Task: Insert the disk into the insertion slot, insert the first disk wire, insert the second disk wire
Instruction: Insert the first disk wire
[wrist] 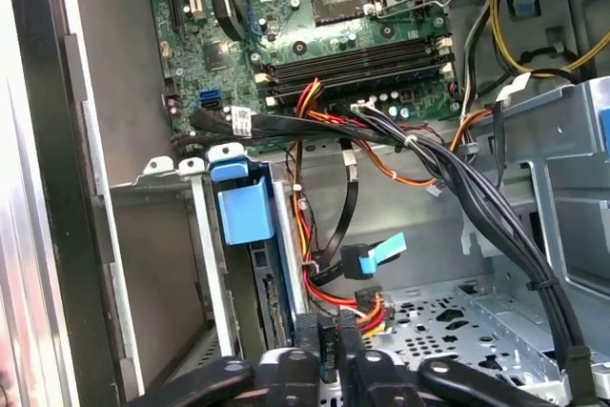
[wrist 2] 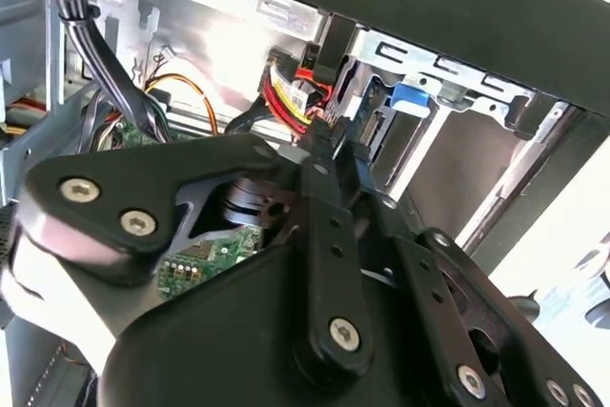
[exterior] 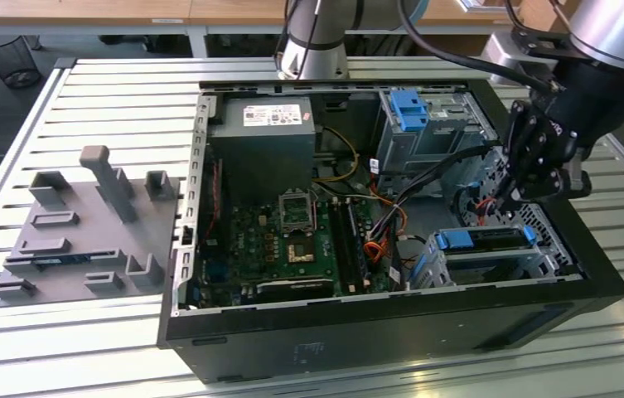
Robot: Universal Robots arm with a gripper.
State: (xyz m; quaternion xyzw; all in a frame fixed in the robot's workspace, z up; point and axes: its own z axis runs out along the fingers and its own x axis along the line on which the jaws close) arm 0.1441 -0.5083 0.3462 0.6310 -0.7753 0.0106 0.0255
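Shows the disk [exterior: 486, 238] seated in the insertion slot [exterior: 477, 264], at the near corner of the open computer case [exterior: 400, 332] on the exterior view's right. Stands on edge there, exposed upper edge running left to right in that view; cannot tell the long axis. Presents a bright blue carrier strip beside a dark drive body. Places the gripper [wrist: 327, 326] just beyond the slot's far side, fingers closing on the black plug of the red-and-yellow disk wire [wrist 2: 291, 97].
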